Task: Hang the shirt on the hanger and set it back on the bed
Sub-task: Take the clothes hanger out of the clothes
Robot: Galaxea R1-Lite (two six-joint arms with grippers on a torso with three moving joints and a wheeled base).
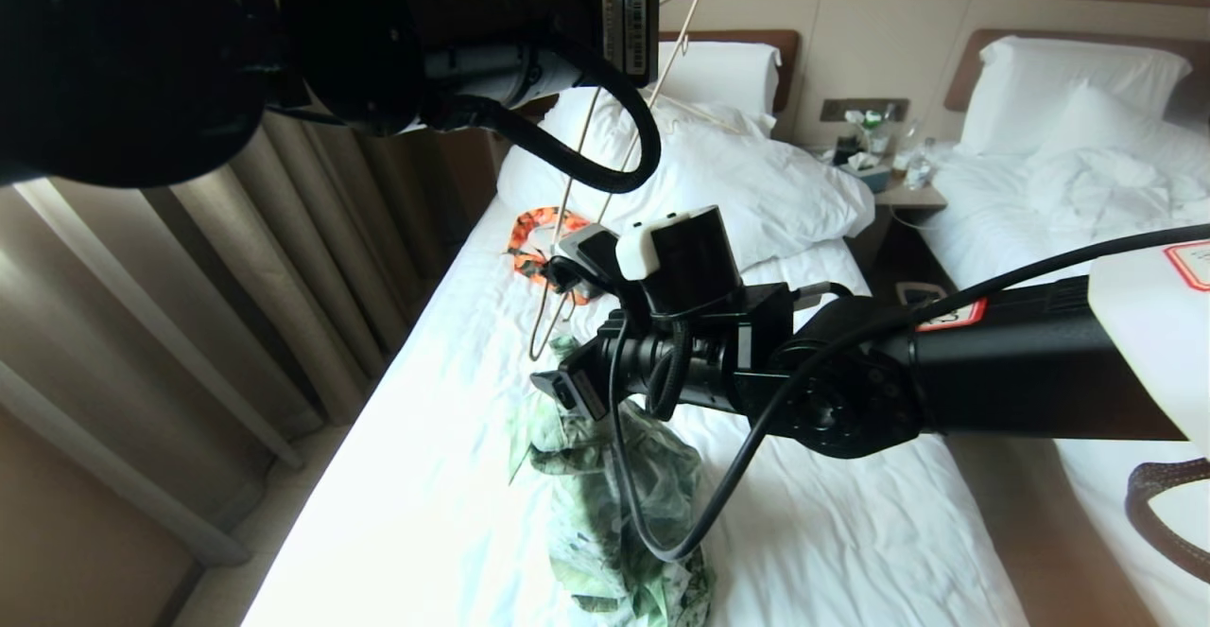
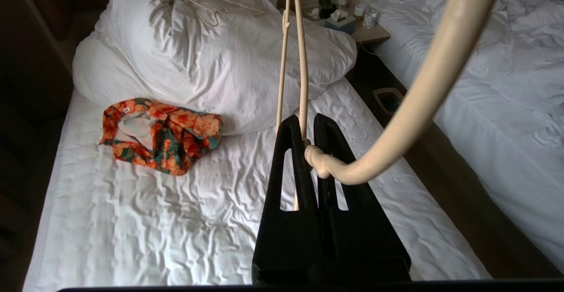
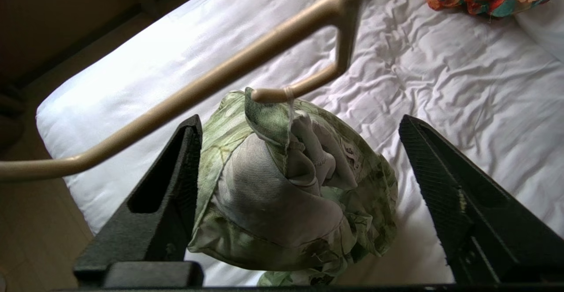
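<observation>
The black right gripper (image 3: 299, 195) stands wide apart around the green flower-print collared shirt (image 3: 286, 186), gripping nothing; the shirt hangs bunched from one end of the thin cream wire hanger (image 3: 198, 85) over the white-sheeted bed (image 1: 832, 532). The left gripper (image 2: 308, 146) clamps the hanger's neck. Best next: regrip the collar and spread it across both hanger shoulders.

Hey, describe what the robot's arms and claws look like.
Both arms are black, with looping black cables. The right arm ends in a white section bearing a red-edged label; a white-capped black camera block sits on its wrist. Each claw, left claw and right claw, has two black wedge-shaped fingers with slot cutouts.
</observation>
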